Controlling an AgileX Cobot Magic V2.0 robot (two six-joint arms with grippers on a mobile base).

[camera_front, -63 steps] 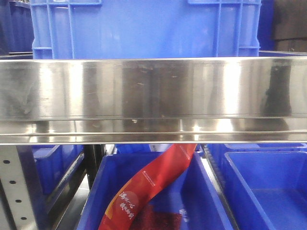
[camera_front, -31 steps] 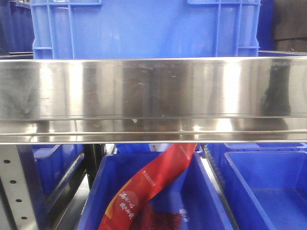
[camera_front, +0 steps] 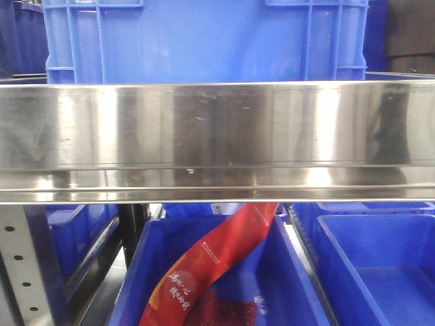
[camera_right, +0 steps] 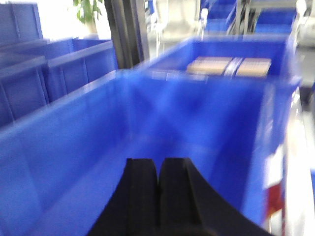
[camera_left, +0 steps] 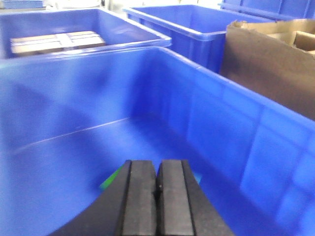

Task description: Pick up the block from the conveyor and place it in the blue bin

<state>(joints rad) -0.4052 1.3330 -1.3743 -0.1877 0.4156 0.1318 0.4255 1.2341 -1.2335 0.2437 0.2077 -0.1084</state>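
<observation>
In the left wrist view my left gripper is shut, pads pressed together, low inside a big blue bin. A green sliver and a pale blue bit peek out on the bin floor behind the fingers. The rest is hidden, so I cannot tell whether this is the block. My right gripper is also shut with nothing in it, over another blue bin in a blurred view. The conveyor is out of view.
A steel rail crosses the front view, with a blue crate behind it and blue bins below, one holding a red packet. Beside the left gripper's bin are a bin of flat cartons and a cardboard box.
</observation>
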